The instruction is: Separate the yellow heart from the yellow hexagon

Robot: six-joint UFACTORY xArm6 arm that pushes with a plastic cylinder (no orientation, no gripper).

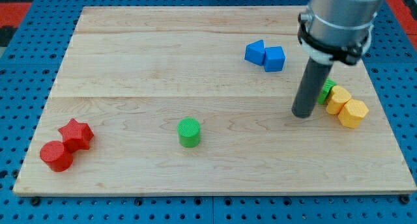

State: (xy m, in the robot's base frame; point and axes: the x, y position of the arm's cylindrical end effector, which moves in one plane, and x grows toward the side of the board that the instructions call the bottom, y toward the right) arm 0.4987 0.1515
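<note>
Two yellow blocks are touching just to the view's right of my tip (301, 114): the yellow heart (337, 100) nearer, the yellow hexagon (354, 113) beyond, toward the bench (195, 61) edge. No hand is fitted; nothing is being gripped.

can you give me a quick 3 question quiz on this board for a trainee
1. True or false: my tip sits at the view's left of the yellow heart and yellow hexagon.
2. Which pair touches near the view's top? A) two blue blocks B) two green cylinders C) two red stars
3. Fill in: the red star touches the red ____ at the view's bottom left.

Key:
1. True; the tip stands just left of the yellow pair, which lie against each other, with a green block partly hidden behind the rod.
2. A
3. cylinder
</note>
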